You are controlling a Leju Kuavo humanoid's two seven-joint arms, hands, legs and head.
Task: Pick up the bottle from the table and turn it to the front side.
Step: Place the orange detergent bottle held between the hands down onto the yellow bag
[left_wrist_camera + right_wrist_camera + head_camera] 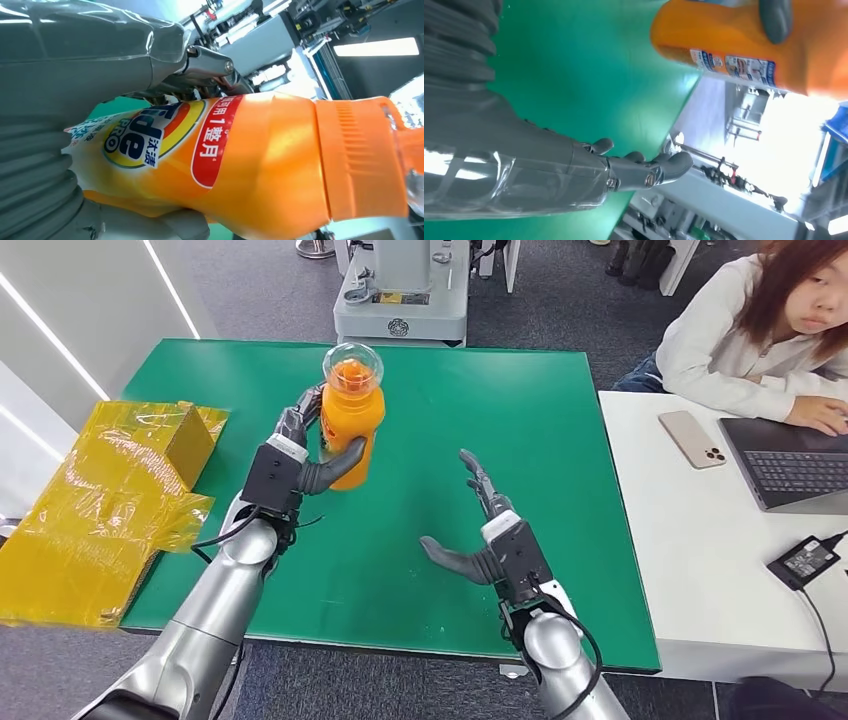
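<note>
A green mat [560, 490] covers the table in a workshop room with grey flooring, and the orange bottle [352, 422] is held above its far-left part, upright, its clear domed cap on top and its long axis near vertical. The left hand [305, 455] holds it around the lower body, thumb across the near side and fingers behind; the left wrist view shows a printed label [155, 137] facing that palm. The right hand [490, 530] hovers over the mat to the bottle's right and nearer the robot, fingers spread, holding nothing, palm turned towards the bottle. So the bottle lies left of and beyond the free hand, with a clear gap between them; the left hand is the one in contact, and any turning about the upright axis probably falls to it, or to a handover across that gap. Left of the mat lies yellow wrapping [110, 500] around a box. To the right a white desk [690, 580] carries a phone [691, 438] and a laptop [795, 475], with a person [760, 330] seated behind it. A grey machine base [400, 300] stands beyond the table.
</note>
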